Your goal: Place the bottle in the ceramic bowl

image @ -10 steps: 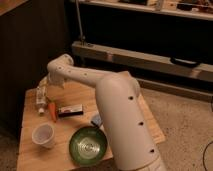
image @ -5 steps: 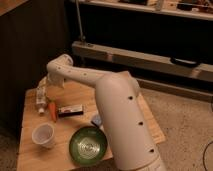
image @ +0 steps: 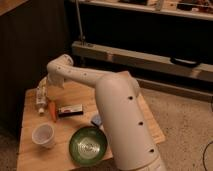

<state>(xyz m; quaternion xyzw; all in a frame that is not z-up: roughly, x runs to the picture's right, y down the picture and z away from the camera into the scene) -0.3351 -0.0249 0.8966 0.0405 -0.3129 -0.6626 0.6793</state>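
Observation:
The bottle (image: pixel 40 101) is small, slim and pale. It lies on its side at the far left of the wooden table (image: pixel 32 157), next to the orange carrot (image: pixel 52 111). My gripper (image: pixel 43 90) is at the end of the white arm, right at the top of the bottle and partly hiding it. The ceramic bowl (image: pixel 88 146) is wide, green and glazed. It sits at the table's front, just left of my arm's big lower link, well apart from the bottle.
A flat dark box (image: pixel 70 110) lies right of the carrot. A white cup (image: pixel 43 135) stands front left. A small blue thing (image: pixel 95 120) peeks out beside my arm. Dark shelving and a metal rail run behind the table.

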